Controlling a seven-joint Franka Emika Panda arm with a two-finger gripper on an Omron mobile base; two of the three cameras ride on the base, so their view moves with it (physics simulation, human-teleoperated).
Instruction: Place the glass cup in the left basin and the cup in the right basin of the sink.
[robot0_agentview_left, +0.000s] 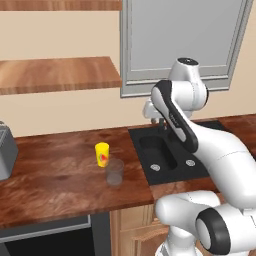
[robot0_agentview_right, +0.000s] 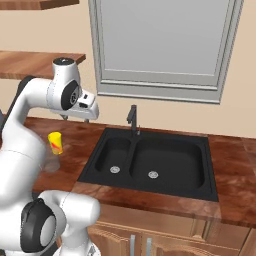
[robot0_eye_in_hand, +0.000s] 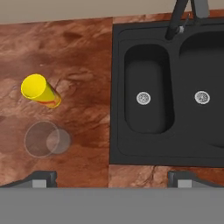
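Two small cups stand on the wooden counter (robot0_agentview_left: 60, 165) to the left of the sink (robot0_agentview_right: 210, 170), both upright and well clear of its rim. Nearest the counter's front edge is the glass cup (robot0_agentview_left: 114, 172), a clear greyish tumbler; just behind it, close but seemingly not touching, is the yellow cup (robot0_agentview_left: 102, 154) with its red mark facing forward.

Beside them the black sink sits sunk into the counter — the narrower left basin (robot0_eye_in_hand: 146, 94) nearest the cups, the wider right basin (robot0_agentview_right: 167, 162) beyond it, each with a round metal drain at the bottom. Neither basin has anything in it.

Above all this the gripper (robot0_eye_in_hand: 111, 177) hangs high over the counter's edge by the sink, pointing straight down, its jaws spread wide and holding nothing.

At the sink's back edge rises the thin dark tap (robot0_agentview_right: 133, 119), and behind that a grey framed window (robot0_agentview_right: 160, 45) in the wall.
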